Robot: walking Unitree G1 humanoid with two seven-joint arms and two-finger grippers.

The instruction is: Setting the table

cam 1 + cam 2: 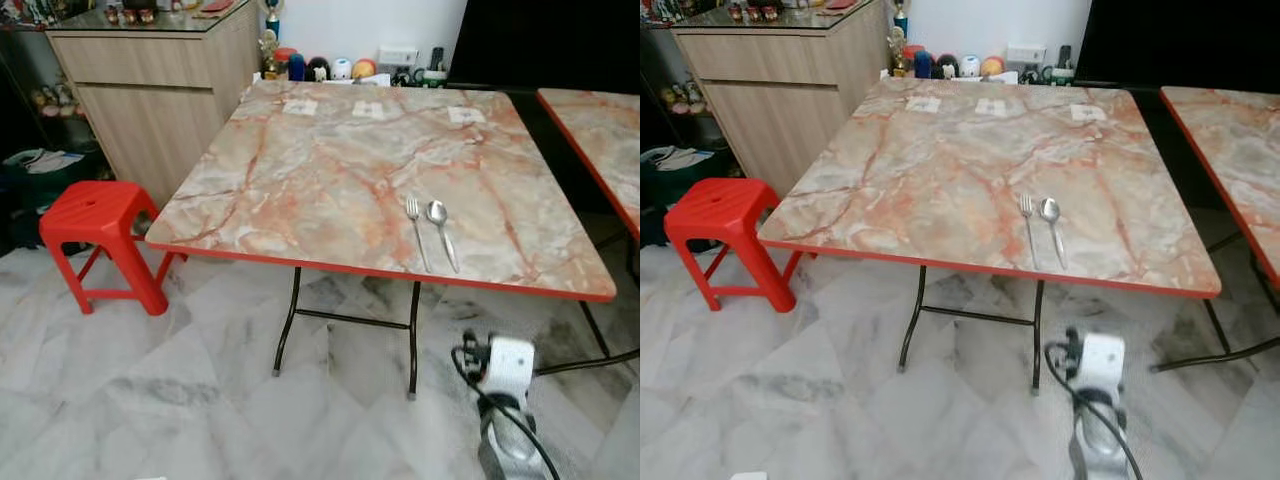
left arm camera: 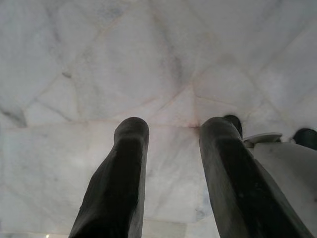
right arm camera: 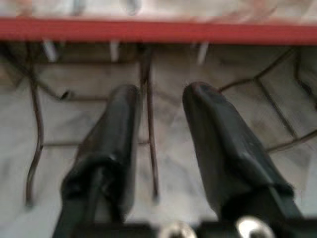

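A folding table with a marble-patterned top and a red edge stands in front of me. A fork and a spoon lie side by side near its front edge, right of the middle, handles toward me. My right arm hangs low in front of the table's right half, below the cutlery. In the right wrist view, the right gripper is open and empty, facing the table's red edge and metal legs. My left gripper is open and empty above the marble floor.
A red plastic stool stands at the table's left front corner, with a wooden cabinet behind it. A second matching table stands to the right. Small ornaments line the wall behind. Three paper labels lie along the table's far edge.
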